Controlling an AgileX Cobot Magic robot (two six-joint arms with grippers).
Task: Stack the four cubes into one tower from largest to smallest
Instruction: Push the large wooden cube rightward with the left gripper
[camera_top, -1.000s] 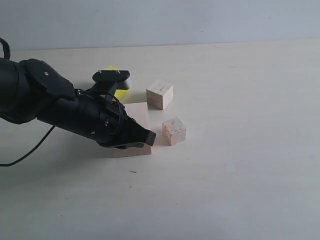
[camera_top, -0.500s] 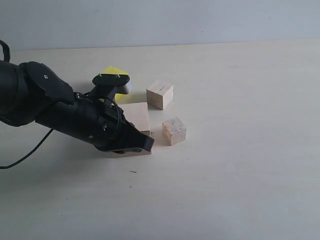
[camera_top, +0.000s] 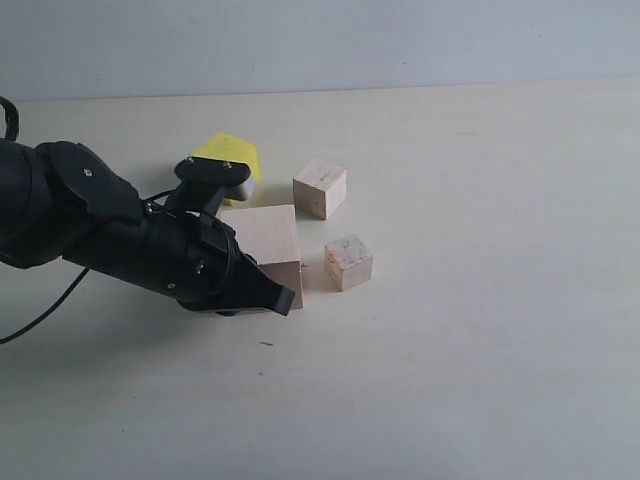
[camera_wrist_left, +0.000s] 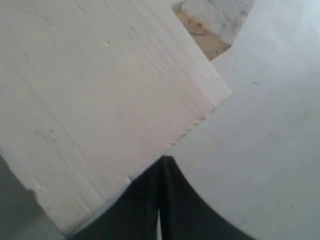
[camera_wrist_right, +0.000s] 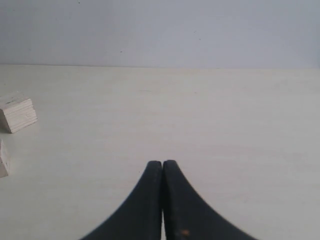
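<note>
While all four cubes are lying unstacked on the smooth pale table (camera_top: 480, 340), the left end effector (camera_top: 283, 298) is resting clenched and empty at the front edge of the large cube (camera_top: 268, 235), pale grainy wood. Behind that cube the yellow cube (camera_top: 230, 155) is sitting, with the small wooden cube (camera_top: 320, 188) and the marked cube (camera_top: 348, 262) alongside. The right end effector (camera_wrist_right: 162, 167) is hovering clenched, holding nothing.

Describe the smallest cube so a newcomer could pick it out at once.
Left of centre on the table stands the large pale wooden cube. Just right of it, apart, sits the smallest cube. Unlike the plain small cube farther back, it carries pinkish-grey marks.
</note>
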